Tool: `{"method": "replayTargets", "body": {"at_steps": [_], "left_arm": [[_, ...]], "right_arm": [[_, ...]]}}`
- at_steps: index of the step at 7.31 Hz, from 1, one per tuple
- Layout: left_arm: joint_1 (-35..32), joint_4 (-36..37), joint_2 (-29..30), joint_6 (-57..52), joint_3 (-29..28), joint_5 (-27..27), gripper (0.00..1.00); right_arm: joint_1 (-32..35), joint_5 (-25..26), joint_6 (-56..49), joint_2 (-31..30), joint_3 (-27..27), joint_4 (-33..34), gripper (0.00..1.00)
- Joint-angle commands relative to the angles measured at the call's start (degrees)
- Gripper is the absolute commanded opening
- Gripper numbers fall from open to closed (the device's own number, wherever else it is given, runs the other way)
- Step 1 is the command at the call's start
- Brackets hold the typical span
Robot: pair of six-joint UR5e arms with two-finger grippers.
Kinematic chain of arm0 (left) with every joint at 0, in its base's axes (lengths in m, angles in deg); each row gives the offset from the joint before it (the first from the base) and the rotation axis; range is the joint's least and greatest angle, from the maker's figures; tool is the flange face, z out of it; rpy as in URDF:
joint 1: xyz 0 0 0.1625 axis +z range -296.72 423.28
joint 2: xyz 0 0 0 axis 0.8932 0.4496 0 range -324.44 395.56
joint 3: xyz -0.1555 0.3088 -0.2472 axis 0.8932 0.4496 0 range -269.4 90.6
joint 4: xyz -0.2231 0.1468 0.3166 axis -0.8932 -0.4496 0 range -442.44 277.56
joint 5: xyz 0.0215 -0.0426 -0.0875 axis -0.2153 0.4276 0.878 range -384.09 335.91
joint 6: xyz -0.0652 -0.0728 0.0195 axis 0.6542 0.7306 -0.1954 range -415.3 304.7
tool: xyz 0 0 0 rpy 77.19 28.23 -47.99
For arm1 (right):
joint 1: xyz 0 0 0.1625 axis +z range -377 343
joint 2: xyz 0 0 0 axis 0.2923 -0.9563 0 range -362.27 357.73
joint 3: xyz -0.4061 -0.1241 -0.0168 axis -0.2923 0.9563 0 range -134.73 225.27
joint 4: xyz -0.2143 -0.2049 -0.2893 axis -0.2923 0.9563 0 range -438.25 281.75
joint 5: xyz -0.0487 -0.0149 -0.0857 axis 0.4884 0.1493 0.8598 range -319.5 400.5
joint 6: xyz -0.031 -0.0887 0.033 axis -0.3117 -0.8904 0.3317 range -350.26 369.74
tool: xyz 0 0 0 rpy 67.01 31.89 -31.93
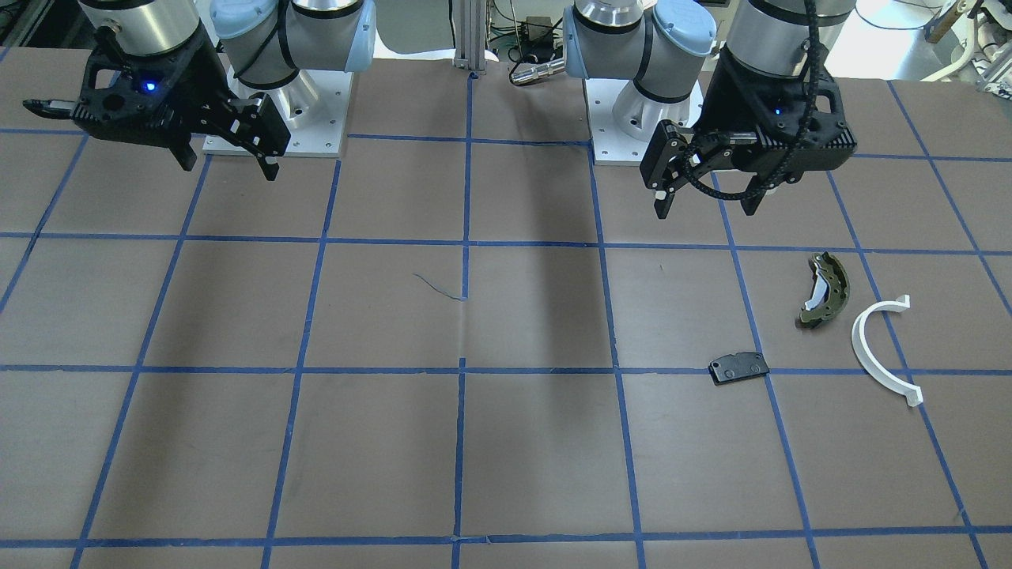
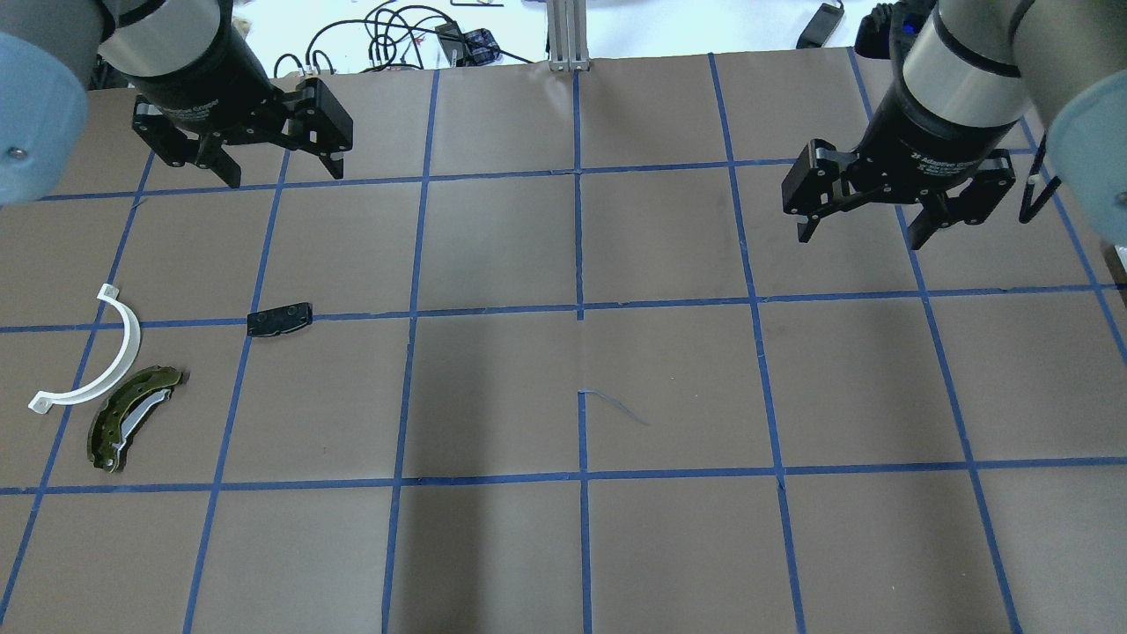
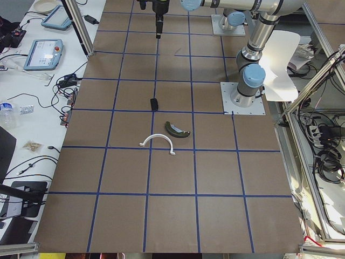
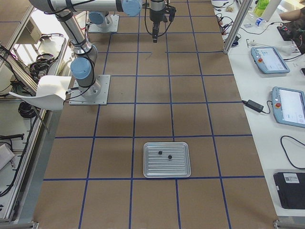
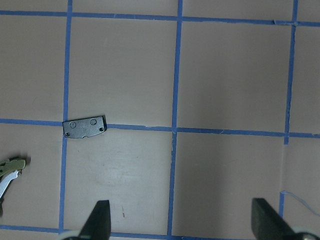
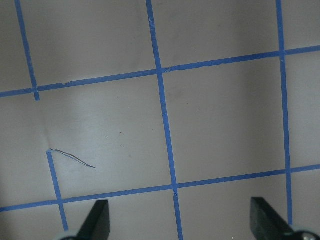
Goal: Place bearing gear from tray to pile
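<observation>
The pile lies on the robot's left side of the table: an olive-green brake shoe (image 2: 123, 421) (image 1: 828, 289), a white half-ring (image 2: 110, 359) (image 1: 872, 350) and a flat black pad (image 2: 280, 319) (image 1: 739, 367) (image 5: 85, 127). A silver tray (image 4: 180, 168) shows only in the exterior right view and holds two small dark parts (image 4: 159, 152) (image 4: 169, 157). I cannot tell which is the bearing gear. My left gripper (image 2: 283, 174) (image 1: 706, 207) (image 5: 180, 222) hangs open and empty beyond the pad. My right gripper (image 2: 859, 238) (image 1: 231, 168) (image 6: 181, 222) is open and empty over bare table.
Brown paper with a blue tape grid covers the table. A thin loose strand (image 2: 616, 407) lies near the middle. The arm base plates (image 1: 277, 111) (image 1: 644, 118) stand at the robot's edge. Operator desks with tablets (image 4: 269, 59) flank the far side.
</observation>
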Motion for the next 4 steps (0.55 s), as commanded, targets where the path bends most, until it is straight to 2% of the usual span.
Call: {"method": "replayTargets", "body": {"at_steps": [1,2,4], "left_arm": [[0.0,0.0,-0.02,0.09,0.0,0.0,1.0],[0.0,0.0,-0.2,0.0,0.0,-0.08,1.0],[0.0,-0.09,-0.2,0.09,0.0,0.0,1.0]], "right_arm": [[-4.88,0.16,-0.47,0.13,-0.35,0.16,1.0],[-10.13,0.16,-3.7,0.57,-0.44,-0.27,1.0],[-20.15,0.16,-20.35,2.14,-0.44,0.25,1.0]]}}
